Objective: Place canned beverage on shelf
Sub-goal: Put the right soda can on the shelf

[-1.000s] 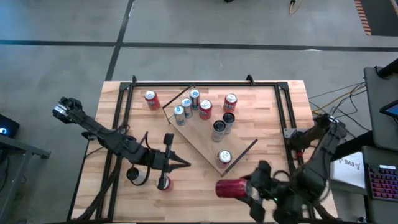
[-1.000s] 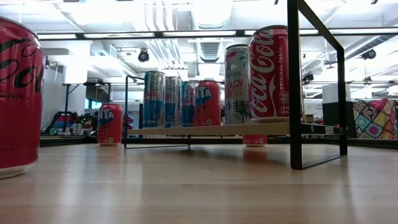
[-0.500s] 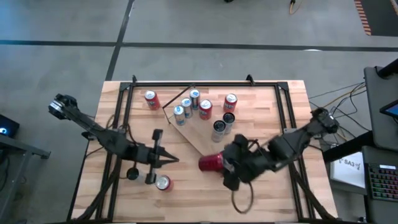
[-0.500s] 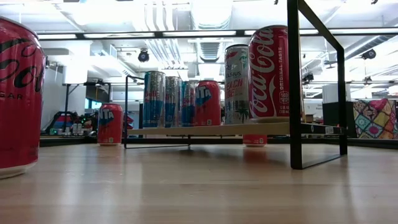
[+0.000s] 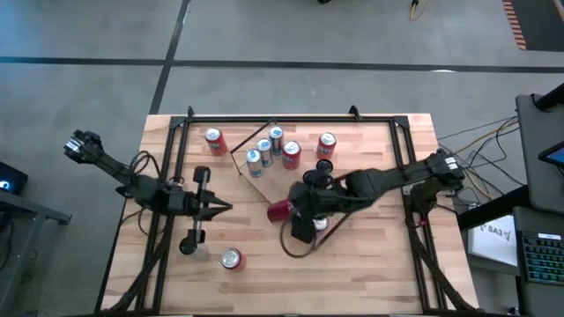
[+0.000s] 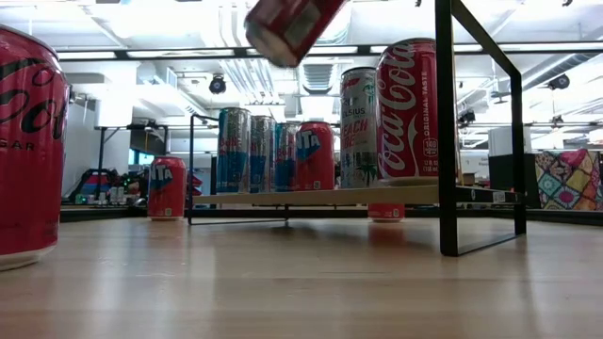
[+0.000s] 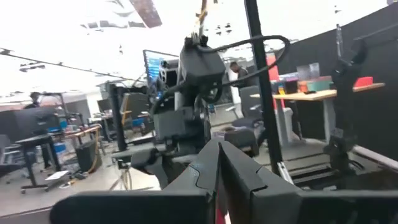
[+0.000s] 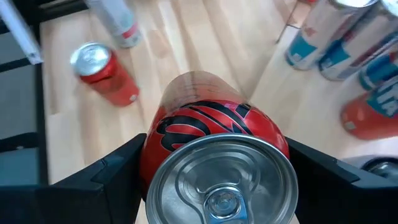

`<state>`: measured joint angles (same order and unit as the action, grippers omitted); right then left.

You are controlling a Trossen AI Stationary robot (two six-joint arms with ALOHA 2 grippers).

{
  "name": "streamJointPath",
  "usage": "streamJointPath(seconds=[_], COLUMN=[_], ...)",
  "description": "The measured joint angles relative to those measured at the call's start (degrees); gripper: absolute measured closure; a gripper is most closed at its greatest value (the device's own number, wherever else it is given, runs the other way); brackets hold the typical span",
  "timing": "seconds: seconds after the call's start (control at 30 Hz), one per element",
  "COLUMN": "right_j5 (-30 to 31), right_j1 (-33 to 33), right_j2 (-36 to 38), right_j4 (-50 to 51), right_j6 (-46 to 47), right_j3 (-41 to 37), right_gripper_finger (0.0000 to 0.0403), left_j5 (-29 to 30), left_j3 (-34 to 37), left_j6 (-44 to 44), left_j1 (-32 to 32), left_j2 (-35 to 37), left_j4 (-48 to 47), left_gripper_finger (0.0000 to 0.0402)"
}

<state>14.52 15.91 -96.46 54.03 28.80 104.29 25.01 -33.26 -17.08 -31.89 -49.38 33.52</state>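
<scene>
The plank counter (image 5: 379, 264) with a black frame (image 5: 401, 154) stands on a grey floor (image 5: 264, 44) crossed by dark lines. Cables (image 5: 480, 141) and a laptop (image 5: 542, 251) sit just beyond its right edge.

red can (image 5: 280, 210) carried over shelf (image 5: 278, 189), left arm retreated

Right arm hides the shelf's (image 5: 264, 180) near end.
</scene>
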Motion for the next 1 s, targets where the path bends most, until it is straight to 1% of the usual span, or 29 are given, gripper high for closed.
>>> streamJointPath(seconds=[0.27,0.43,0.63,0.87,0.9,1.0], right_j5=[-5.01,-6.41,-7.41,-6.39,-6.43,-7.30], right_j1=[-4.19,-5.04,-5.66,-7.97,-8.35,-10.10], right_j2=[-4.90,-10.33,-18.22,-26.20,-27.09,-27.35], right_j4=[0.20,2.51,12.24,24.45,25.64,26.51], right_j6=[-2.91,-5.47,-7.54,-11.67,-12.72,-15.63], right_j3=[3.27,8.73,18.12,29.76,30.80,30.17], right_gripper_finger=[0.0106,0.0106,0.0106,0.0106,0.0106,0.0105], left_j5=[0.02,0.07,0.09,0.10,0.11,0.11], left_j3=[1.41,1.60,1.58,1.58,1.58,1.58], left_j6=[-1.95,-3.12,-3.26,-3.26,-3.26,-3.26], left_j1=[0.01,0.01,0.01,0.01,0.01,0.01], left_j2=[3.28,3.53,3.01,2.99,2.99,2.99], left_j4=[-0.03,-0.05,-0.11,-0.11,-0.11,-0.13], left_gripper_finger=[0.0402,0.0402,0.0402,0.0402,0.0402,0.0402])
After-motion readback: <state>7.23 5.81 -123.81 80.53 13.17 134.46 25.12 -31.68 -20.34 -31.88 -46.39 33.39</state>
